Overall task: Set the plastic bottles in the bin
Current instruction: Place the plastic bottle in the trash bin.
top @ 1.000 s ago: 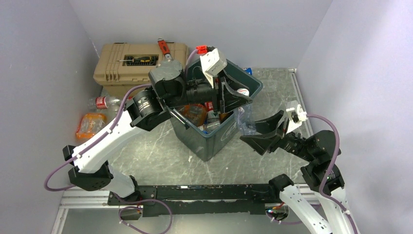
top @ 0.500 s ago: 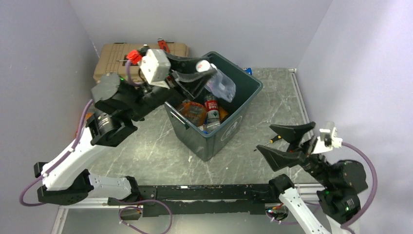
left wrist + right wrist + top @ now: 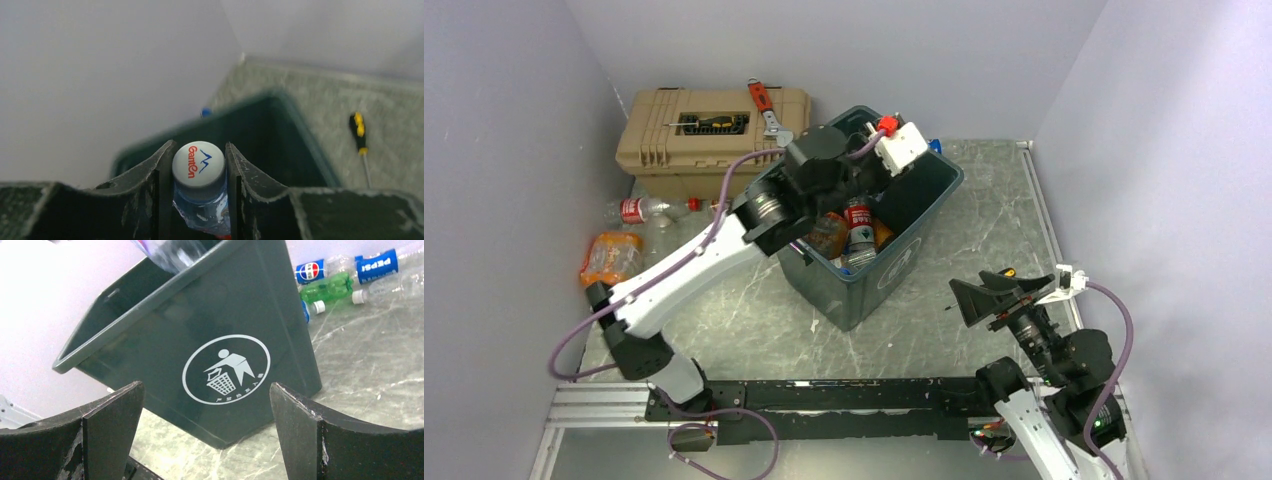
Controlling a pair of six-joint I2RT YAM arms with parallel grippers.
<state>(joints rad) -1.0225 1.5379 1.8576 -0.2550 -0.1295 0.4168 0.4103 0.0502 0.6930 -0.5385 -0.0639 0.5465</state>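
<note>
Left jaws have swung back over the bin (image 3: pixel 864 290), clamped on a white-capped bottle (image 3: pixel 198 167) held above its mouth. Right jaws, now wide apart and empty, sit back at 4 o'clock. A drop looks imminent.

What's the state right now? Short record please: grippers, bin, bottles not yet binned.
left gripper: shut on white-capped bottle, over the bin
right gripper: open, empty, facing the bin's side
in bin: several bottles, e.g. red-label bottle
outside bin: orange-label bottle by the left wall; Pepsi bottle and green bottle on the table past the bin
toolbox: far left, lid closed
</note>
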